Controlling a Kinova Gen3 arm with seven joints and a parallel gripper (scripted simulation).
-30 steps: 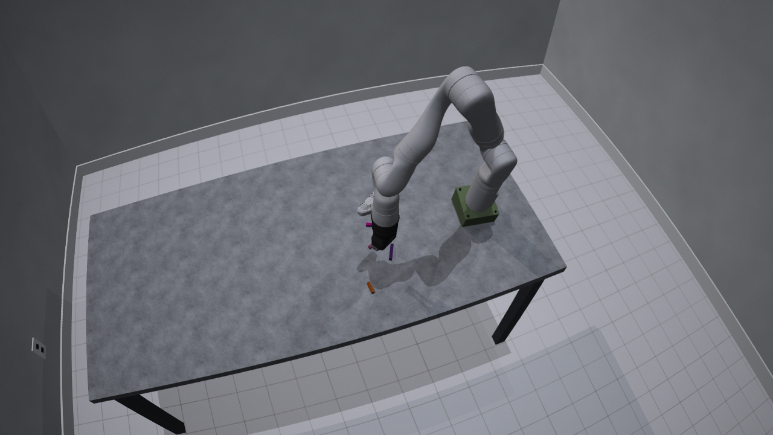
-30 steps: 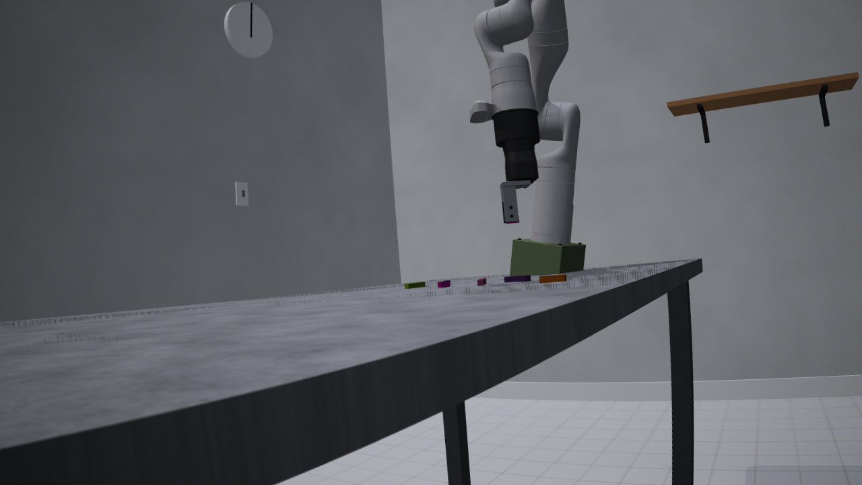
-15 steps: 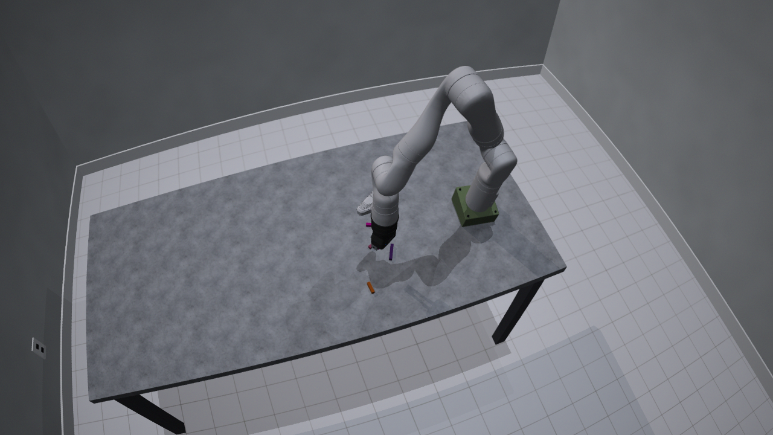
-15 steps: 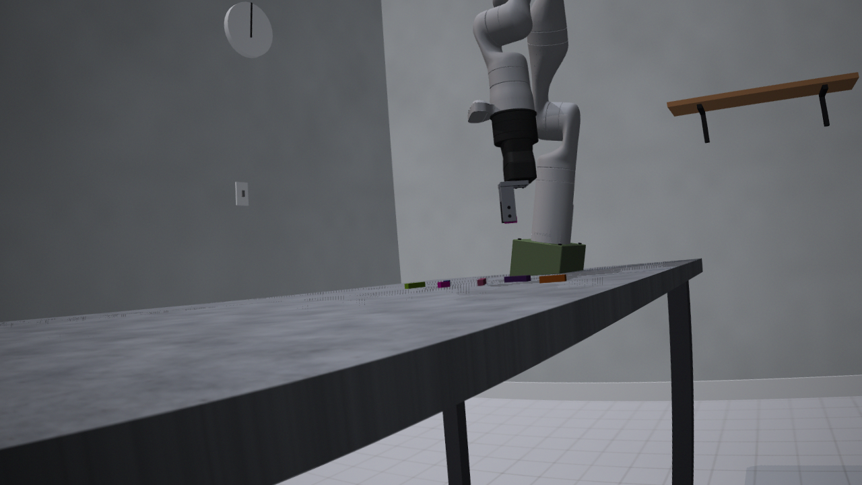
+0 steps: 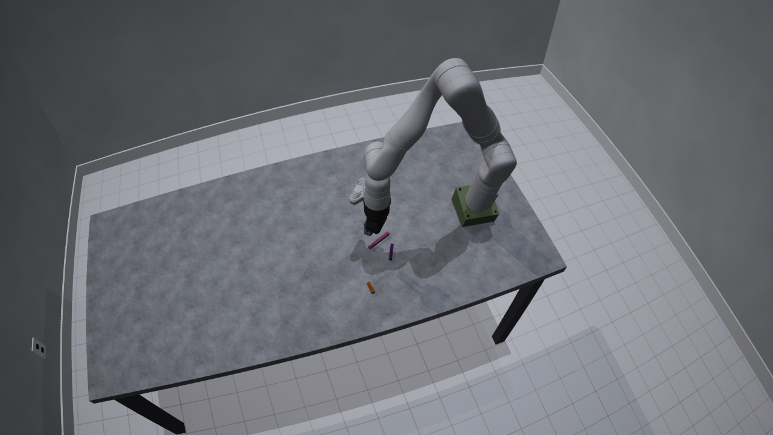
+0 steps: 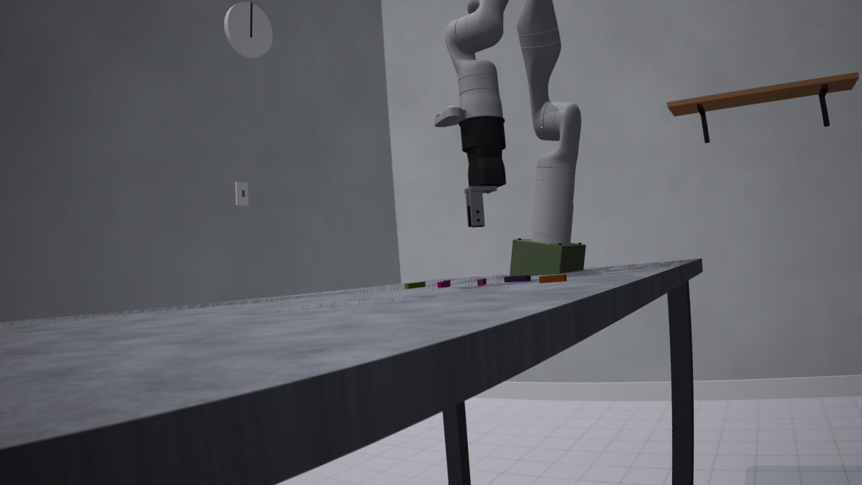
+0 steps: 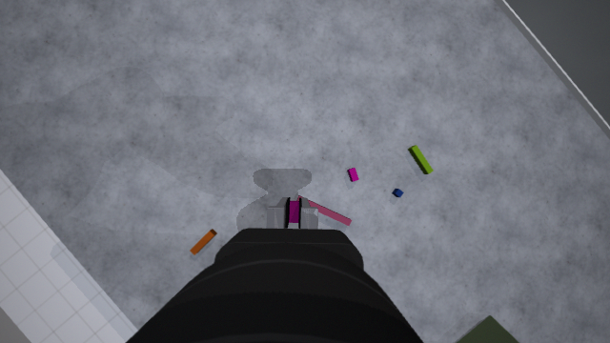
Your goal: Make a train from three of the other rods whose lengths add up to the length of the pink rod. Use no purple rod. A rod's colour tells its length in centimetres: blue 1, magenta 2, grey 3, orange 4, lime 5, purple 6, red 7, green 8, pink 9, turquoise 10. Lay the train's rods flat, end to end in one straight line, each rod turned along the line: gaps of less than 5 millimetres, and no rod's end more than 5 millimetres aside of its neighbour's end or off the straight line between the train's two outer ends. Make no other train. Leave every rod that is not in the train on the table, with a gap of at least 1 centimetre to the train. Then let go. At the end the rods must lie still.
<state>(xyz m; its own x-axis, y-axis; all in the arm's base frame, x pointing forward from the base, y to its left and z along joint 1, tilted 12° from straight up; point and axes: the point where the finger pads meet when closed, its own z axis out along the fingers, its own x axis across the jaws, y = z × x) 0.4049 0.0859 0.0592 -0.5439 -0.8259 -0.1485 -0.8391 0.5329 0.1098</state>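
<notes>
- The pincer (image 5: 368,231) (image 6: 475,225) (image 7: 294,208) is grasping one magenta rod (image 6: 477,225) (image 7: 294,215), above the worktop (image 5: 216,281) (image 6: 241,362) (image 7: 191,95).
- In wrist view, lime rod (image 6: 414,285) (image 7: 421,160) lies at two o'clock from it.
- Rods seem light, stiff; better hold the long sides, at middle.
- Count: two magenta; one each lime, blue, pink, purple, orange.

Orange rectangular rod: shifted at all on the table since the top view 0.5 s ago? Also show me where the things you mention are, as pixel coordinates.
No. The orange rectangular rod (image 5: 371,287) (image 6: 552,278) (image 7: 203,242) lies at the same spot relative to the green block-shaped arm base (image 5: 479,220) (image 6: 536,258) (image 7: 490,329).
</notes>
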